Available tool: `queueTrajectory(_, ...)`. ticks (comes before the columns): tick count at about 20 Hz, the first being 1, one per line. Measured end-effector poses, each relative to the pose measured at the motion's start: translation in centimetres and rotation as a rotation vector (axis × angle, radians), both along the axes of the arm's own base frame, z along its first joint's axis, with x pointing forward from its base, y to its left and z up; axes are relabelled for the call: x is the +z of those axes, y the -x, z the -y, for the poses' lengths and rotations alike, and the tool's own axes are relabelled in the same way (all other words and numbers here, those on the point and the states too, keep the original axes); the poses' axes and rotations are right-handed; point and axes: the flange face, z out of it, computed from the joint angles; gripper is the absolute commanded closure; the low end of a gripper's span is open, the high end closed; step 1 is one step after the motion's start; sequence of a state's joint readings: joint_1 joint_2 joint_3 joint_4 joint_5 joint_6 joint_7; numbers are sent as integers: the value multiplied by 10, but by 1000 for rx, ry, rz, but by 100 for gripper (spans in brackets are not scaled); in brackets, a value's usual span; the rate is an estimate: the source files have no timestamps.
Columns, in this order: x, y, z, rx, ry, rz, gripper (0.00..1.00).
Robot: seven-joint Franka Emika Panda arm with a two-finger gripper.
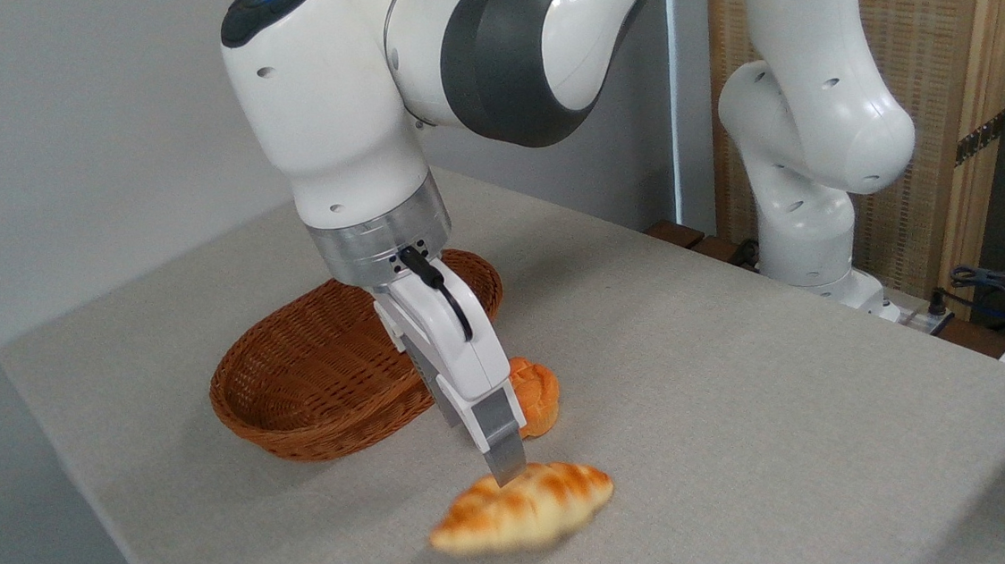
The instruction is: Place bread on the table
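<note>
The long plaited golden-brown loaf of bread (525, 506) is shown out of the brown oval wicker basket (296, 397), at about five o'clock from it, at or just above the light grey-beige fabric-covered desk (743, 371); its blurred left end leaves contact with the surface undecided. The tool (507, 472) is seen touching the loaf's top, but whether it is clenched or released cannot be told. The transfer is judged nearly complete, at most release and withdrawal remaining; a small round orange bun (537, 396) lies beside the basket at three o'clock.

Bread (525, 506) lies on table (743, 371), before basket (331, 376).
</note>
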State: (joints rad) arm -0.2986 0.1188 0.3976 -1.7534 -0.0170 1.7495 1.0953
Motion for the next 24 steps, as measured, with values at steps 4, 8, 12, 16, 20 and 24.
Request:
queueTrajectory(4,4,-1,1,-1,-1,9,0)
queueTrajectory(8,35,-9,9,55,7,73,0)
queueTrajectory(12,74,-9,40,116,36,141,0)
queueTrajectory(16,94,7,89,148,56,132,0)
queueTrajectory(20,96,13,135,146,63,129,0)
queueTrajectory(24,106,16,106,176,64,132,0)
